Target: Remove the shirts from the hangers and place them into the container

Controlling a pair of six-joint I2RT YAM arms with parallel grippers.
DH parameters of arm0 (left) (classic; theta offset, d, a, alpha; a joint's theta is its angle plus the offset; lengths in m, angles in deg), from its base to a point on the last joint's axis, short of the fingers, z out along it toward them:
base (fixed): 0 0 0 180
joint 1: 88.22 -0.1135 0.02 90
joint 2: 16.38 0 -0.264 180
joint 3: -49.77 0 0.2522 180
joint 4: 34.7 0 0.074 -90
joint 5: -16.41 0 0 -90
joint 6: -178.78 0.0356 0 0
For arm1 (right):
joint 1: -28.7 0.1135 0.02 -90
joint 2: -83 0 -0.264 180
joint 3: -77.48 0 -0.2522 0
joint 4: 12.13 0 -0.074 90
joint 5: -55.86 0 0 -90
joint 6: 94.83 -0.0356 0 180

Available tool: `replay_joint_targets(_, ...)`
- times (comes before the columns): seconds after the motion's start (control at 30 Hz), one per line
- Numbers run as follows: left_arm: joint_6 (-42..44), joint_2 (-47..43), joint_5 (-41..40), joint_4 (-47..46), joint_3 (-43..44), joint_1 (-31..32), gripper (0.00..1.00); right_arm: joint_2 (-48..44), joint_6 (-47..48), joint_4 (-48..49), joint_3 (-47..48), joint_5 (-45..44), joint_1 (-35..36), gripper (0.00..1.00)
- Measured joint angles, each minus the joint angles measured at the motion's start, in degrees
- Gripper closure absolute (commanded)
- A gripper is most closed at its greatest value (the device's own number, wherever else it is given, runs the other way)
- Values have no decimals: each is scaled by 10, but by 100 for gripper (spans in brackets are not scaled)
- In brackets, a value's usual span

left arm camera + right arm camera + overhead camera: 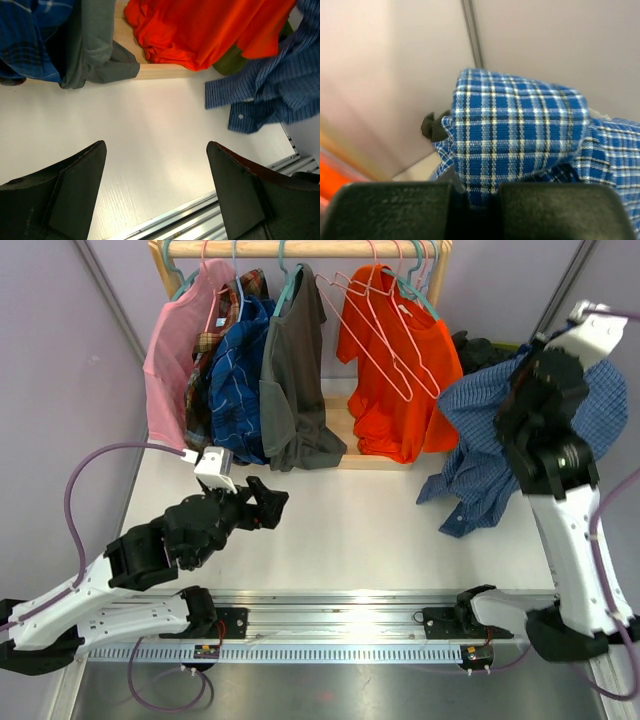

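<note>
Currently, the blue small-checked shirt is being clamped by the right gripper and is hanging below it over the tabletop; the left gripper is being held wide apart, empty, well away.

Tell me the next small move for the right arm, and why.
Probably carry the checked shirt over toward the bin, and only then open. The right jaws are shut on the shirt, which hangs low over the table with no hanger showing in it. Only a corner of the bin shows, beside the orange shirt.
</note>
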Motion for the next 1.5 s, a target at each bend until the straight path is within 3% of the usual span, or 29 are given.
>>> replay_joint_targets(0.23,-10,-5,30,-4,-24,0,18,224,-56,-56,223,155,-228,100)
replay_joint_targets(0.43,-16,-14,35,-2,-26,0,19,462,-57,-90,557,233,-277,100)
replay_joint_targets(0.5,-17,-14,35,2,-26,0,20,496,-56,-58,598,263,-278,100)
replay_joint_targets(0.7,-20,-15,34,6,-24,-1,20,478,-66,132,496,335,-290,100)
replay_joint_targets(0.87,-32,-15,32,18,-24,-1,20,535,-77,274,591,365,-303,100)
replay_joint_targets(1.0,-46,-15,32,21,-24,-1,20,534,-99,426,597,375,-309,100)
replay_joint_targets(1.17,-58,-15,31,23,-24,-1,20,522,-114,531,580,374,-314,100)
replay_joint_targets(1.3,-64,-14,31,21,-30,-1,21,499,-104,574,504,372,-316,100)
replay_joint_targets(1.5,-75,-7,32,19,-47,-1,21,479,-66,624,277,347,-316,100)
